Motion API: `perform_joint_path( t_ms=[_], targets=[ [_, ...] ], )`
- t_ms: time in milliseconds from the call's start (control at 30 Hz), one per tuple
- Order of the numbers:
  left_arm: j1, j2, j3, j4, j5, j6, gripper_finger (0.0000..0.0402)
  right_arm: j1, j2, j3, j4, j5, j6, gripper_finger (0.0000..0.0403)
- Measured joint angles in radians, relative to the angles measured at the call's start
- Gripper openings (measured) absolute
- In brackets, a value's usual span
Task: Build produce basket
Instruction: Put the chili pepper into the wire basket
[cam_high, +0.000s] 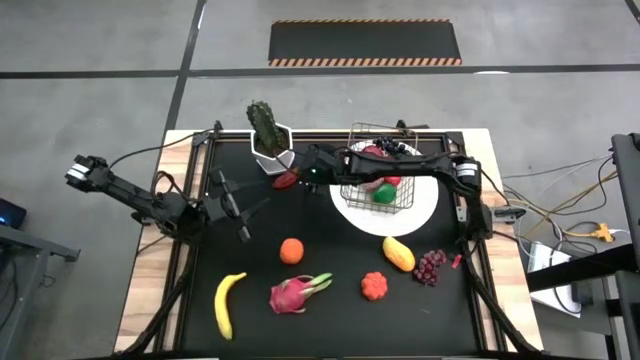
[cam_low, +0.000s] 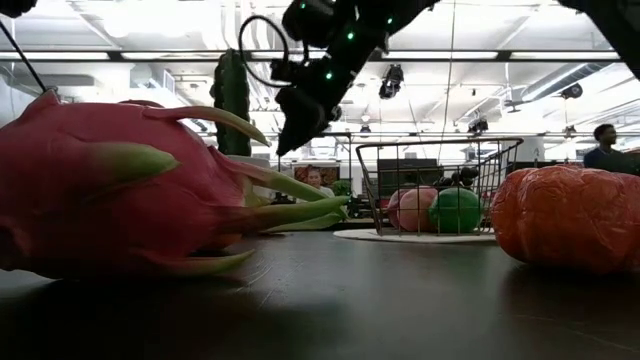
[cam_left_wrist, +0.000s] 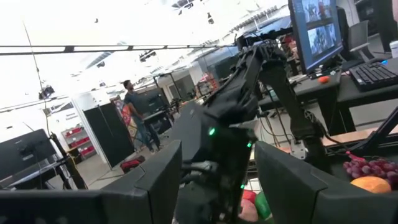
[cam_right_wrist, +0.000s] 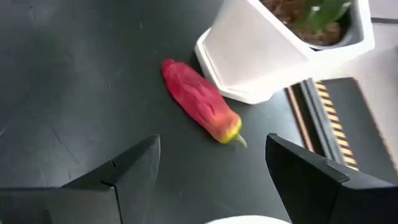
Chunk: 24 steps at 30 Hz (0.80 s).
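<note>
Right wrist view: open right gripper (cam_right_wrist: 211, 171) above red pepper (cam_right_wrist: 202, 101).
Pepper touches white pot (cam_right_wrist: 261, 56); a finger may hit the pot.

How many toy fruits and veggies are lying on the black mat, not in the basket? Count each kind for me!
Banana: 1
Dragon fruit: 1
Orange: 1
Pumpkin: 1
Mango: 1
Bunch of grapes: 1
Red pepper: 1
Total: 7
</note>
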Motion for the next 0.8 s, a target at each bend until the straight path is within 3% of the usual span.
perform_joint_path(
  t_ms=[500, 800],
  targets=[
    [0.000, -0.003, 0.000, -0.001, 0.001, 0.009, 0.0185, -0.084, 0.216, 0.128, 0.027, -0.057, -0.132, 0.0276],
    [0.000, -0.003, 0.000, -0.001, 0.001, 0.035, 0.0185, -0.105, 0.274, 0.189, 0.030, -0.109, -0.156, 0.0276]
  ],
)
